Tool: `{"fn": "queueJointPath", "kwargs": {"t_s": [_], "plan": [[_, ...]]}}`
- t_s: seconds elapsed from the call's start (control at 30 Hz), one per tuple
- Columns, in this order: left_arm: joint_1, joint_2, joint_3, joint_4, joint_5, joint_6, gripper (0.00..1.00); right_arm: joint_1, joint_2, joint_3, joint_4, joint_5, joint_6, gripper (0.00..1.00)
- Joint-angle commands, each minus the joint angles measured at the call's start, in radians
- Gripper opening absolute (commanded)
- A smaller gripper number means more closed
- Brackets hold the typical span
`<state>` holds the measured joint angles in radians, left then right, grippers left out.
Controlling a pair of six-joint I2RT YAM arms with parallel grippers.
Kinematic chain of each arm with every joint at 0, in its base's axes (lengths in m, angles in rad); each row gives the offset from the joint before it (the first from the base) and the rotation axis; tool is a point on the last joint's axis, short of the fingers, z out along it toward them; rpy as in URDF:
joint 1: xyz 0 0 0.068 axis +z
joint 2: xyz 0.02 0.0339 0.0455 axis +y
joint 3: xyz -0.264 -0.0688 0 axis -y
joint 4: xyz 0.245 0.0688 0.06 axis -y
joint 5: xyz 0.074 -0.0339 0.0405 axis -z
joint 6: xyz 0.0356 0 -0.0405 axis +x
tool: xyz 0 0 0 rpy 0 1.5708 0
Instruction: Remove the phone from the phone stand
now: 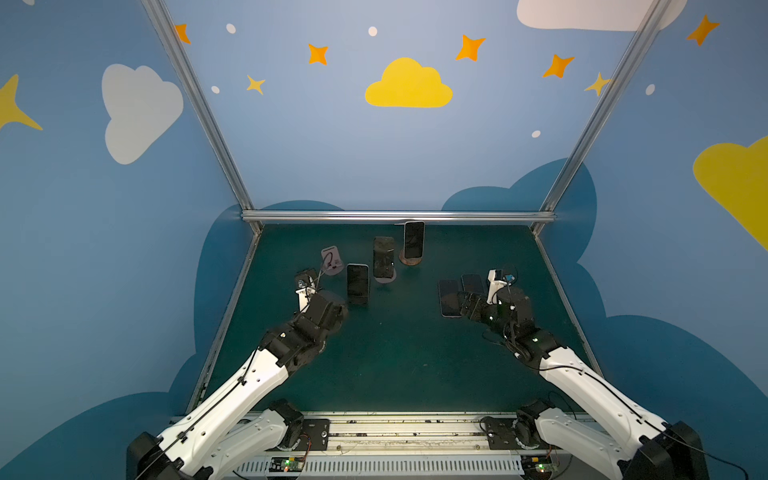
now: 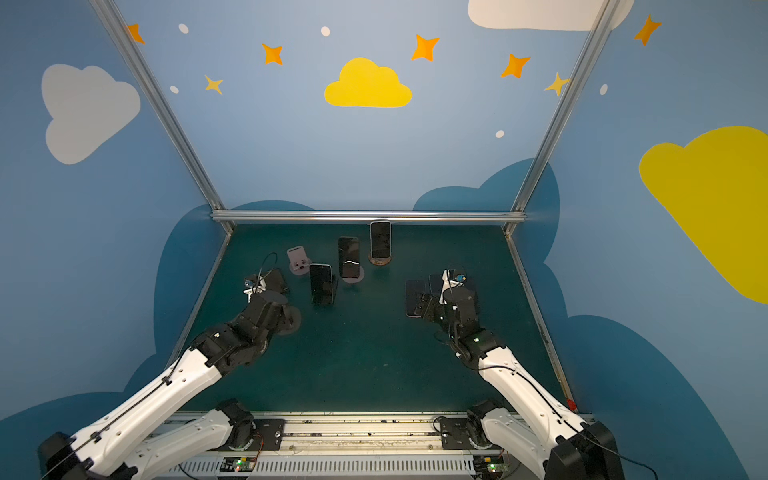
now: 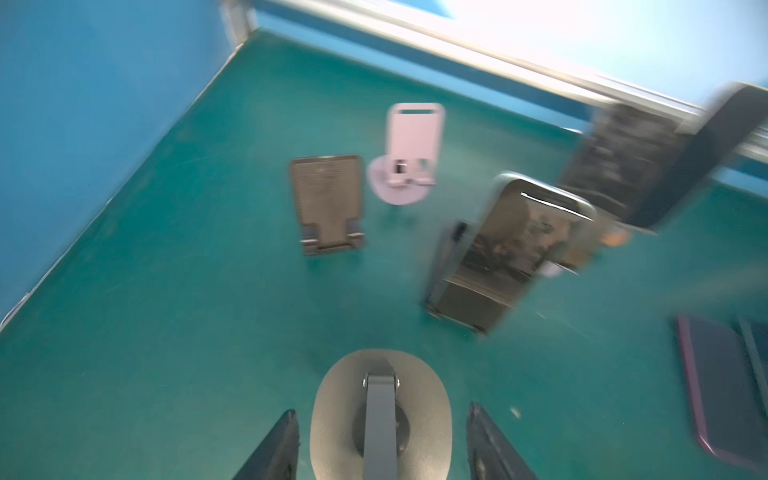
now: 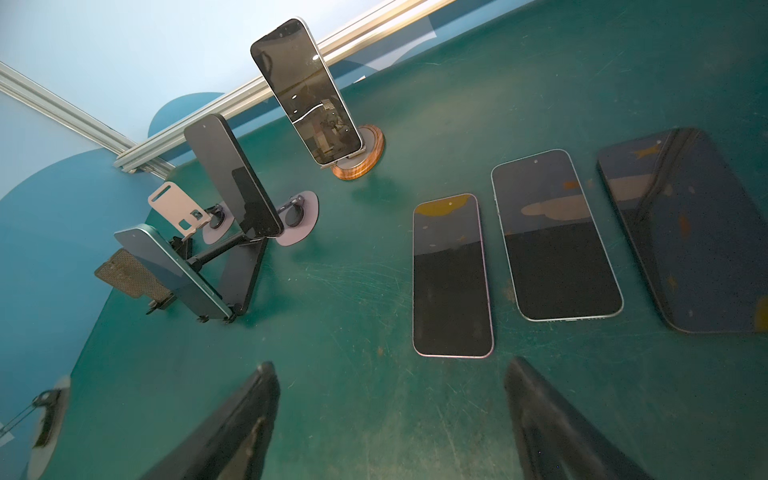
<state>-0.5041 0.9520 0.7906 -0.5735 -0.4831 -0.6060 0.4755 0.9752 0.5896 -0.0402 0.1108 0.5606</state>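
Three phones stand on stands at the back. One is on a round wooden stand (image 1: 414, 240) (image 4: 305, 91). A dark one (image 1: 383, 257) (image 4: 232, 174) is on a lilac-based stand. A green-edged one (image 1: 357, 284) (image 3: 511, 249) is on a black folding stand. My left gripper (image 3: 382, 409) (image 2: 286, 309) is shut on an empty grey phone stand, whose oval base (image 3: 345, 415) hangs between the fingers; the gripped part is hidden. My right gripper (image 4: 390, 363) (image 1: 465, 305) is open and empty, low over the mat beside the flat phones.
Three phones lie flat side by side on the right of the green mat (image 4: 451, 274) (image 4: 555, 235) (image 4: 685, 232). An empty pink stand (image 3: 409, 153) and an empty black mesh stand (image 3: 326, 203) sit at the back left. Metal rails edge the mat.
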Motion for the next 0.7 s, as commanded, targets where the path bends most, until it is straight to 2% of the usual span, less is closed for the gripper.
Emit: {"fn": "queueJointPath", "kwargs": {"t_s": [0.0,0.07,0.17,0.3,0.43,0.57,0.67], "plan": [[0.105,0.048,-0.004,0.127,0.141,0.057,0.54,0.006,0.009,0.002,0.016,0.008,-0.016,0.85],[0.162,0.107,-0.005,0.177,0.213,0.048,0.54,0.006,0.010,0.006,0.007,0.017,-0.021,0.85],[0.170,0.191,0.004,0.235,0.236,0.050,0.54,0.006,0.011,0.004,0.007,0.030,-0.021,0.85],[0.172,0.317,0.062,0.241,0.209,0.063,0.54,0.009,0.032,0.008,0.010,0.021,-0.019,0.85],[0.175,0.424,0.145,0.155,0.110,0.092,0.53,0.008,0.036,0.010,0.010,0.027,-0.018,0.85],[0.181,0.432,0.144,0.128,0.054,0.097,0.54,0.008,0.029,0.008,0.008,0.031,-0.018,0.85],[0.201,0.448,0.130,0.122,0.064,0.079,0.54,0.008,0.032,0.009,0.009,0.024,-0.018,0.85]]}}
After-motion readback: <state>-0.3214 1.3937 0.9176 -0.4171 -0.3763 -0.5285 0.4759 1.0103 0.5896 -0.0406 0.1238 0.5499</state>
